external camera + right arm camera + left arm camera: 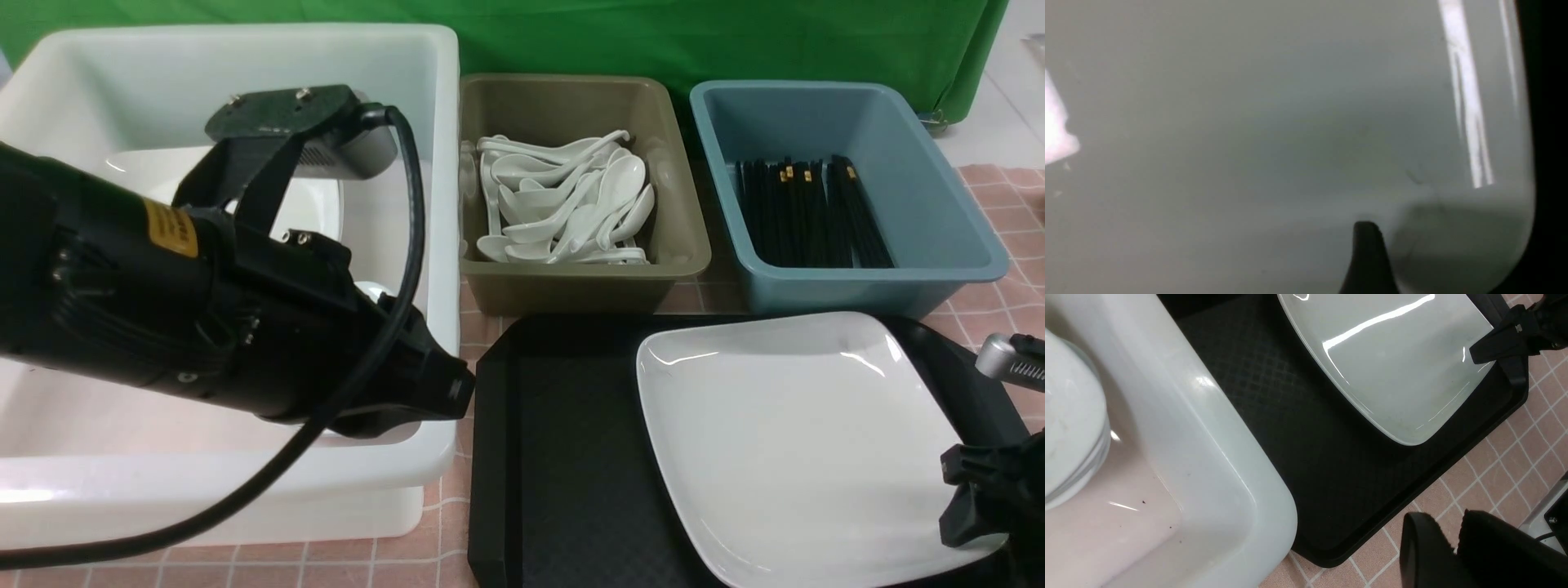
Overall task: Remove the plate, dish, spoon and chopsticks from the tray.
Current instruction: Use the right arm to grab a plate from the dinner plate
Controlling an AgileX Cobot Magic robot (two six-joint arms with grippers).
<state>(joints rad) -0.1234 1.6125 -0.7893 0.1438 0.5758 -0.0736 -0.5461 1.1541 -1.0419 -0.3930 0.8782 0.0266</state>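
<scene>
From the front, the plate (784,441) lies on the tray's (563,457) right half, the left hand (457,392) over the white tub's (445,204) corner, and the right hand (947,502) at the plate's near right corner. Left wrist: left fingers (1425,555) slightly parted, empty; right jaws spread wide. Right wrist: one fingertip (1367,249) above the plate.
</scene>
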